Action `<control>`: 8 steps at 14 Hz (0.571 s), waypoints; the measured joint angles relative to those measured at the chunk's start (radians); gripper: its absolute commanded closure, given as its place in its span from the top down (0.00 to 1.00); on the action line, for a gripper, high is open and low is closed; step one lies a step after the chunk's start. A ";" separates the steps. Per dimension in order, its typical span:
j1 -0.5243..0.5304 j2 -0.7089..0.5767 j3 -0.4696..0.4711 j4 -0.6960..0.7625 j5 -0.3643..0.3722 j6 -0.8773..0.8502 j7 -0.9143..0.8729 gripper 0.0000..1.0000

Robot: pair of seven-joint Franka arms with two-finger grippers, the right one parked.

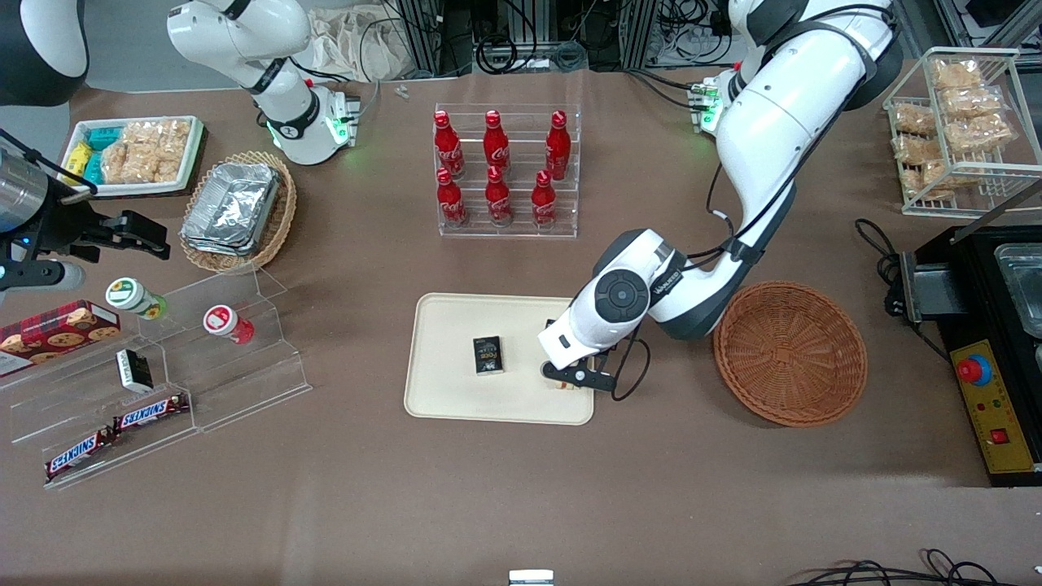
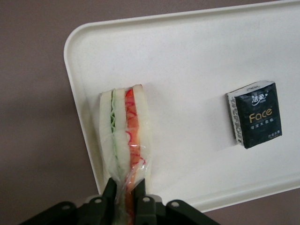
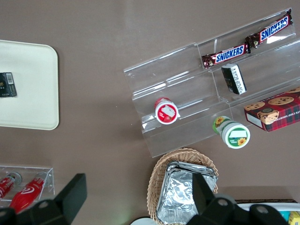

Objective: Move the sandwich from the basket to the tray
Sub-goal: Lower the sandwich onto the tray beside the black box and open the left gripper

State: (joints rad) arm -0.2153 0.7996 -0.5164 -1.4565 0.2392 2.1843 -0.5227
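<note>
Where the wrist view looks straight down, the sandwich shows as a narrow wedge of white bread standing on edge: a thin green layer runs along one slice, an orange-red layer with ragged shreds along the next, and pale bread closes each flank. Clear wrap covers it, gathering into a crinkled tail at the narrow end, and that tail is pinched between the black fingers of the tool, which is clamped on the sandwich. It sits over the cream tray, close to one rounded short edge; whether it rests on the surface or hangs just above cannot be told. A small dark tissue pack marked "Face" lies flat on the tray, well apart from the sandwich. In the front view the tool is low over the tray near its end toward the working arm, and only a sliver of the sandwich peeks out beneath it. From the tissue pack, the tool is at about 3 o'clock. The reddish-brown basket stands on the brown table at 3 o'clock from the tray, just beside it but not touching.
</note>
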 measured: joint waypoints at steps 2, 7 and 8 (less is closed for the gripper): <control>0.000 0.000 0.000 0.002 0.000 0.000 -0.006 0.99; 0.042 -0.071 0.000 0.052 -0.009 -0.125 -0.016 0.99; 0.064 -0.114 0.000 0.058 -0.017 -0.172 -0.016 0.99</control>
State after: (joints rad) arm -0.1514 0.6858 -0.5167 -1.3982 0.2220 2.0125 -0.5386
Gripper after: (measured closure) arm 0.004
